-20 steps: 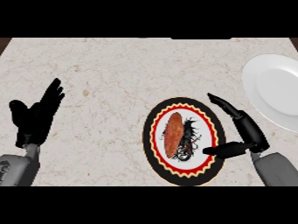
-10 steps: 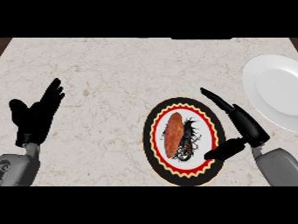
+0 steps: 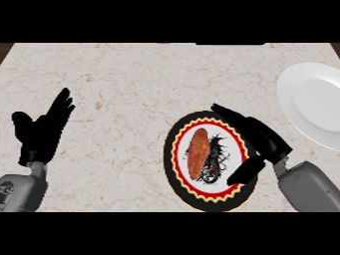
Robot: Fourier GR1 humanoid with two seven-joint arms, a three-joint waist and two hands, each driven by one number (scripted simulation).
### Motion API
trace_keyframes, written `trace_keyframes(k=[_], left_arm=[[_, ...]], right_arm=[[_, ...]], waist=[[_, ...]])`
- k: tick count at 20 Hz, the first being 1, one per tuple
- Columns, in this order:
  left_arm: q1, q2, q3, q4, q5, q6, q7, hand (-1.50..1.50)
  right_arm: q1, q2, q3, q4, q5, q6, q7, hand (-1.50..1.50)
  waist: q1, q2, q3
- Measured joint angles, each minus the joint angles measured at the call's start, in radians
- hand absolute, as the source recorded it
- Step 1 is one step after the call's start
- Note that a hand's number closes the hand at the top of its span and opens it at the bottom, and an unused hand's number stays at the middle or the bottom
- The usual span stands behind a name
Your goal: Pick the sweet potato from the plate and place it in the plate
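Head view: the orange-brown oblong sweet potato (image 3: 199,153) lies on the black-rimmed patterned plate (image 3: 181,184). Right robot hand (image 3: 262,139) spread wide just beside it should close across its middle, then carry to the plain white plate (image 3: 327,112).

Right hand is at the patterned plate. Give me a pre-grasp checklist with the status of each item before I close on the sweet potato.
1. Sweet potato lies on the patterned plate: ok.
2. Right hand open, thumb and fingers spread: ok.
3. Right hand around the sweet potato: not ok, it is beside it, over the plate's right rim.
4. White plate bare, ready to receive: ok.
5. Left hand resting open at the left, out of the way: ok.
6. Hand height above the plate: cannot tell.
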Motion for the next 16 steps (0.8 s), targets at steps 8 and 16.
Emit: trace_keyframes(k=[8, 16], left_arm=[[0.029, -0.013, 0.019, -0.047, -0.025, -0.029, 0.025, 0.00], [0.021, -0.039, 0.060, -0.038, -0.054, -0.061, 0.031, 0.00]], right_arm=[[-0.041, 0.069, 0.018, 0.005, 0.117, 0.099, 0.139, -1.50], [-0.060, 0.149, -0.014, 0.048, 0.219, 0.193, 0.175, -1.50]], waist=[[0.003, 0.000, 0.000], [0.002, 0.001, 0.000]])
